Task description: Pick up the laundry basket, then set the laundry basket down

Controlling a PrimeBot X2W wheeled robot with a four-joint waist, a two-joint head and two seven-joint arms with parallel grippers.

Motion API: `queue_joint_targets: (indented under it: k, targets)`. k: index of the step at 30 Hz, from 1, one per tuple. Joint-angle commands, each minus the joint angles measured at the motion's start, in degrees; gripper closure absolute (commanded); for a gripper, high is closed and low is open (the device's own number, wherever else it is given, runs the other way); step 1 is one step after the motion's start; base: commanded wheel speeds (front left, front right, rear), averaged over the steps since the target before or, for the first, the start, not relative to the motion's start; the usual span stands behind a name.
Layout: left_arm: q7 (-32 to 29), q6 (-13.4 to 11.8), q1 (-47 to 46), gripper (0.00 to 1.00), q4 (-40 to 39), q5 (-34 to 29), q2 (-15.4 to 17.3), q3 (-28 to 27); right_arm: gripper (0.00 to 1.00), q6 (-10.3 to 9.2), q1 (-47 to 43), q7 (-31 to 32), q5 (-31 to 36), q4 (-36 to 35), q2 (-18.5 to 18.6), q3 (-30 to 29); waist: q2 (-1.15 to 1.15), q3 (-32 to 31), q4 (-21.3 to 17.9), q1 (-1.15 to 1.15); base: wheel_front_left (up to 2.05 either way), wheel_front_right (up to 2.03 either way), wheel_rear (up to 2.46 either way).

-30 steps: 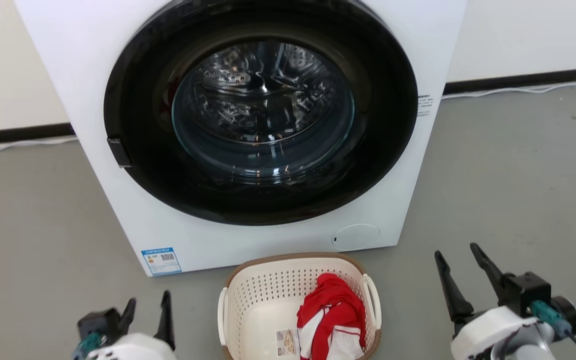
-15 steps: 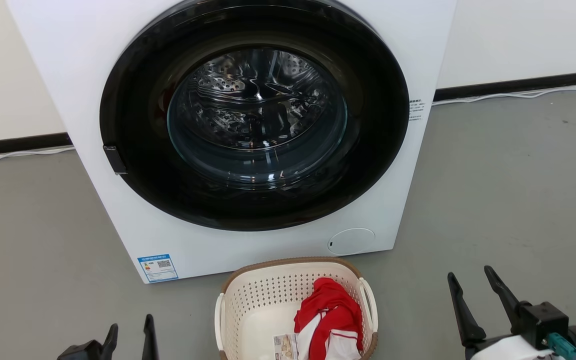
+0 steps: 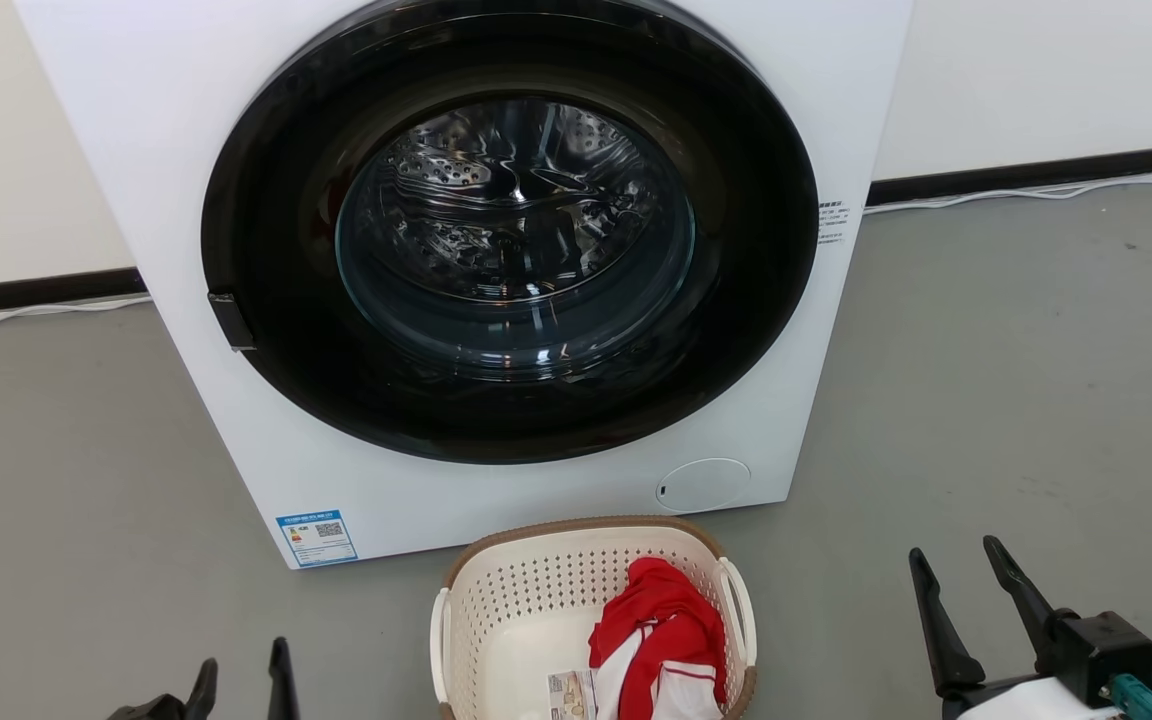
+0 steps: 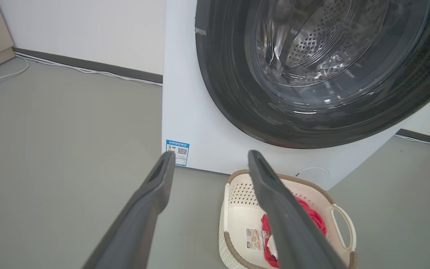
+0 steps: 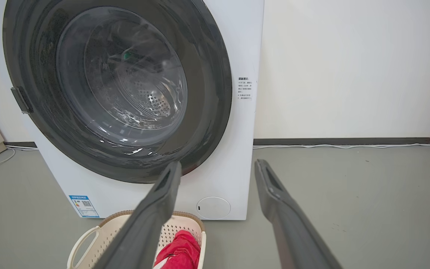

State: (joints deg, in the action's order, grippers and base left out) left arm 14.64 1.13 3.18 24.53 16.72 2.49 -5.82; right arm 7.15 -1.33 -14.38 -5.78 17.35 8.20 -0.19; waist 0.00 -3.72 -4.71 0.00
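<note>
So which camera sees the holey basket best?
The head view: nothing covers the cream-white perforated plastic laundry basket, though its near end is cropped. In the left wrist view a dark finger crosses it; the right wrist view catches one end.

Both end effectors (image 3: pixel 244 660) (image 3: pixel 954 552) splayed, empty

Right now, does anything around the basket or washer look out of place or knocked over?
Nothing stands out. The basket sits upright on the floor in front of the washer, with red and white clothing inside.
</note>
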Motion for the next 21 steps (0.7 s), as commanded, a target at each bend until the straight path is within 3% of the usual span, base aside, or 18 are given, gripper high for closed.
queue_joint_targets:
  k: [1, 10, 21]
  targets:
    - [0.0, 0.0, 0.0, 1.00, -0.1, 0.0, -0.1, -0.4, 1.00, 0.00, 0.0, 0.0, 0.0, 0.0, 0.0, -0.1, 0.00, 0.0, 0.0, 0.00, 0.00, 0.00, 0.00]
    - [-1.6, 0.3, -0.5, 1.00, 1.4, 3.8, -0.4, -0.8, 1.00, -0.04, 0.1, 1.5, -4.5, 1.7, -0.7, -0.4, 0.00, 0.0, 0.3, 0.13, 0.00, 0.00, 0.00]
    - [-2.9, 0.8, -1.1, 1.00, 0.2, 10.0, -0.3, -0.5, 1.00, -0.01, 0.6, 2.9, -11.5, 1.1, -1.1, -0.7, 0.00, 0.5, 0.6, 0.00, 0.00, 0.00, 0.00]
